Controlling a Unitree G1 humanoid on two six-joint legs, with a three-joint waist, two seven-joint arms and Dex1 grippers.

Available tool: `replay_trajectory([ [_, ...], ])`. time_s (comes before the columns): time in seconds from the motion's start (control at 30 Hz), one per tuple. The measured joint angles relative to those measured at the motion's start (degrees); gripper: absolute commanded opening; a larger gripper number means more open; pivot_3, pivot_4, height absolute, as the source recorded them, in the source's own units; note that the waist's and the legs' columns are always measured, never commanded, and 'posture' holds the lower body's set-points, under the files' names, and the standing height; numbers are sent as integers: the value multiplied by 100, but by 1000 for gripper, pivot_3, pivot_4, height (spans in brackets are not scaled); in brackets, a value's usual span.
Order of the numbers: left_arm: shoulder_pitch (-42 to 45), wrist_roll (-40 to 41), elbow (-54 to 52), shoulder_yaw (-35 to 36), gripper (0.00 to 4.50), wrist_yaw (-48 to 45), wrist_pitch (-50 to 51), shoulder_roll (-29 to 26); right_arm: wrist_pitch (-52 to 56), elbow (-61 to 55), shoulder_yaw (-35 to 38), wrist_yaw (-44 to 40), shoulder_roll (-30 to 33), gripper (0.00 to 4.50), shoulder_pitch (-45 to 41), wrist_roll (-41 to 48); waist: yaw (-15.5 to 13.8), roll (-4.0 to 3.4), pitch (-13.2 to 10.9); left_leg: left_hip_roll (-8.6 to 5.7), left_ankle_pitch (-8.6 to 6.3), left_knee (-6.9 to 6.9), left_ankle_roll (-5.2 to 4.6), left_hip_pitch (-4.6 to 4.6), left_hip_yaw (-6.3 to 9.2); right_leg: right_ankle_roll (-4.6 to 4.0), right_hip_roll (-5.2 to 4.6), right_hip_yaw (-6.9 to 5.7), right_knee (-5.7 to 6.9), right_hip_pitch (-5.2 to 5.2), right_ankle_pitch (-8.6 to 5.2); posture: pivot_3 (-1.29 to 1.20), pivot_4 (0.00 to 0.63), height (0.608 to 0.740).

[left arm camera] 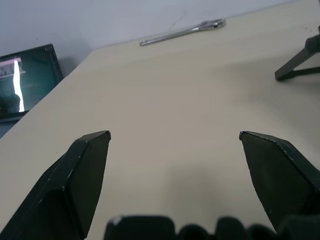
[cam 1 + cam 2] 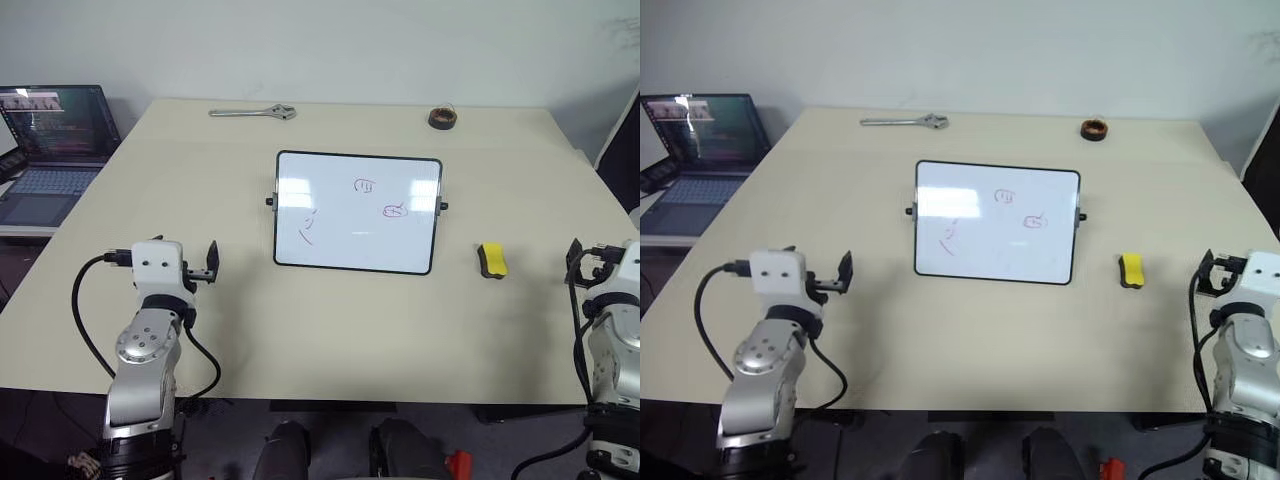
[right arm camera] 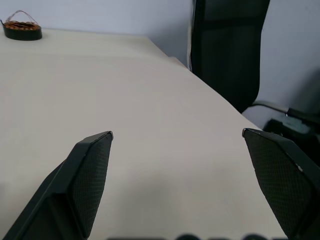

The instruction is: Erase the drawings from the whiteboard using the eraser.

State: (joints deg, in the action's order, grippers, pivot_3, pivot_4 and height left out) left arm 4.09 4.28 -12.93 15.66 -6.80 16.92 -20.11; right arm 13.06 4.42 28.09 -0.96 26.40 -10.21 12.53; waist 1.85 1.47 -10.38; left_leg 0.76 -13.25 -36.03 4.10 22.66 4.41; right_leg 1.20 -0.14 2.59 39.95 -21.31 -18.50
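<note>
The whiteboard (image 2: 340, 240) stands propped up in the middle of the beige table (image 2: 330, 340). Its drawings are two pink squiggles (image 2: 364, 185) (image 2: 395, 211) and a faint dark stroke (image 2: 308, 230). The yellow eraser (image 2: 492, 260) rests on the table just right of the board's near corner. My left gripper (image 2: 207, 266) hovers open to the left of the board, and nothing sits between its fingers (image 1: 90, 165). Out by the table's right edge, right of the eraser, my right gripper (image 2: 588, 256) is open too, with its fingers (image 3: 90, 170) wide apart and empty.
A metal wrench (image 2: 254, 113) lies at the far left of the table and a dark tape roll (image 2: 443, 118) at the far right. An open laptop (image 2: 50, 140) sits on a side surface to the left. A black chair (image 3: 227, 45) stands beyond the right edge.
</note>
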Motion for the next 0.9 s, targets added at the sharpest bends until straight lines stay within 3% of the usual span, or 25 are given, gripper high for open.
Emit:
replay_trajectory([
  [0.23,126,9,2,32,4500,-36,123,-97,668,-449,-131,-113,13,4487,-112,18,0,-1,0,-2,0,0,0,0,0,0,1,-1,0,-1,0,0,150,740],
  [0.4,305,375,-52,32,4500,-674,175,-419,1083,-1347,-274,-487,9,4487,3,301,-8,-1,-1,0,0,0,1,4,5,0,1,-7,-1,-2,0,0,150,740],
  [0.73,1600,1576,-162,-523,4500,-3277,409,-1765,2506,-2236,-470,-630,-168,4487,13,1008,8,-9,-3,-1,0,4,0,5,1,-1,8,-6,-2,-6,-1,0,150,740],
  [0.9,2194,2014,-146,-1755,4500,-4807,845,-1983,3455,-2482,-638,-633,-131,4487,-58,1309,6,-10,-6,-7,0,0,-1,14,1,-1,16,-9,-6,-10,-1,0,150,740],
])
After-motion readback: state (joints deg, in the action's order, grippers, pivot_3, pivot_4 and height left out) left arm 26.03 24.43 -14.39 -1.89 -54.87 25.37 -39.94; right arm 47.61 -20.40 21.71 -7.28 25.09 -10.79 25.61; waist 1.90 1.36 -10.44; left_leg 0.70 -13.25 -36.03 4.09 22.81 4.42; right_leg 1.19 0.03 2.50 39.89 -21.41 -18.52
